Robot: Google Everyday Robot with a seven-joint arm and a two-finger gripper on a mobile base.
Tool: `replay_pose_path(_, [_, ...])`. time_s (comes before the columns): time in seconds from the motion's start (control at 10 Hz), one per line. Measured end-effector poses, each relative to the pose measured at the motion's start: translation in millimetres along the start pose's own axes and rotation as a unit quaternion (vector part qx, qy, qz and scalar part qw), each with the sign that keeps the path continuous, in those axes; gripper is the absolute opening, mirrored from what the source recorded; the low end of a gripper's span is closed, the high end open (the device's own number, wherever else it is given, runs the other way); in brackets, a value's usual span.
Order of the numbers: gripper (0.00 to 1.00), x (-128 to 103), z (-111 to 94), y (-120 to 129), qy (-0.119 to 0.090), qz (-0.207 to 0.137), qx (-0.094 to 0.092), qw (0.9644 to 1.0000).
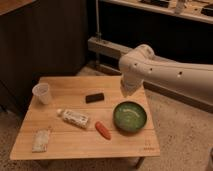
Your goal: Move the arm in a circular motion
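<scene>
The cream-white arm (170, 75) reaches in from the right edge, a thick tube with small dark holes ending in a rounded elbow joint (136, 59). From the elbow a short segment hangs down to the gripper (126, 90), which hovers over the wooden table's far right side, just above and behind the green bowl (130, 116). It holds nothing that I can see.
On the low wooden table (75, 140) lie a clear plastic cup (42, 93), a small black object (95, 97), a white-labelled bottle, an orange carrot-like piece (103, 130) and a pale packet (41, 140). Dark cabinets stand behind.
</scene>
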Motion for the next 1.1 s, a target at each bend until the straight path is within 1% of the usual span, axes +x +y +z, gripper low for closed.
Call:
replay_pose_path(0.1, [0.57, 10.7, 3.5, -9.5, 0.003, 0.019, -0.001, 0.9998])
replay_pose_path(0.2, [0.45, 22.7, 7.9, -14.6, 0.007, 0.043, 0.000, 0.9991])
replay_pose_path(0.3, [0.33, 31.4, 9.7, -14.5, 0.011, 0.055, 0.001, 0.9984])
replay_pose_path(0.5, [0.16, 43.3, 10.5, -14.0, 0.012, 0.064, 0.001, 0.9979])
replay_pose_path(0.6, [0.05, 53.4, 10.6, -12.7, 0.012, 0.069, 0.001, 0.9975])
replay_pose_path(0.7, [0.01, 61.7, 10.3, -6.8, 0.012, 0.067, -0.001, 0.9977])
replay_pose_path(0.8, [0.00, 70.4, 9.9, 0.1, 0.011, 0.067, -0.006, 0.9977])
replay_pose_path(0.9, [0.00, 86.0, 10.3, 3.9, 0.011, 0.070, -0.013, 0.9974])
replay_pose_path(1.1, [0.00, 105.8, 16.4, 8.9, 0.014, 0.071, -0.024, 0.9971])
